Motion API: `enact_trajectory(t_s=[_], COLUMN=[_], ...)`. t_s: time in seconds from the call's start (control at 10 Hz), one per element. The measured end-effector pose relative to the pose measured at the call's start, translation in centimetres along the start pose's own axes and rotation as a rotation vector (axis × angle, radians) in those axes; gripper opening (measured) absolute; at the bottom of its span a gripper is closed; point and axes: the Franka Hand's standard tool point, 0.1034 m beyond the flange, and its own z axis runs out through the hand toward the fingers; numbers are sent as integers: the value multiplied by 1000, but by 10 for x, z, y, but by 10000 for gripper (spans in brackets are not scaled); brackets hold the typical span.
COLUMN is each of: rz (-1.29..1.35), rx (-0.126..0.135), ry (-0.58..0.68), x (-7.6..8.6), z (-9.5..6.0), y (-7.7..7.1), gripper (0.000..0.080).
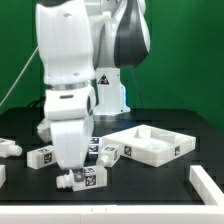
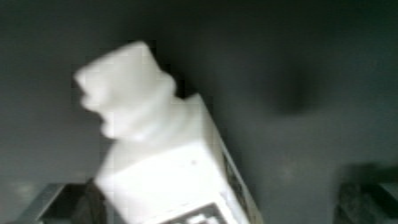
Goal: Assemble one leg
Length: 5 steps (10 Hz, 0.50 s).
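Observation:
My gripper [image 1: 72, 176] is low over the black table, around the leg [image 1: 87, 180], a stubby white peg with black-and-white tags. In the wrist view the leg [image 2: 169, 160] fills the middle and is tilted, its narrower stub end pointing away. One dark finger [image 2: 68, 206] lies against the leg's side. The other finger [image 2: 374, 200] stands apart from it with a dark gap between, so the jaws look open. Three more legs lie behind: one [image 1: 10, 147], another [image 1: 44, 155] and a third [image 1: 104, 152].
A large white square tray-shaped part [image 1: 152, 142] with a raised rim lies at the exterior view's right. A white block [image 1: 206, 182] lies at the front right, and a small white piece [image 1: 3, 172] at the left edge. The robot's base [image 1: 110, 90] stands behind.

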Motion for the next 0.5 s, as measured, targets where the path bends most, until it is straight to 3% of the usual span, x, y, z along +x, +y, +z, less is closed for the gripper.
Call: enact_trajectory(t_s=[0.1,0.4,0.5], rz=[0,3,3], rx=[9,13,14], ry=[5,7,7], x=[7,6,5], z=[6,8,8], y=[-2,-4,-4], gripper=[650,620,440])
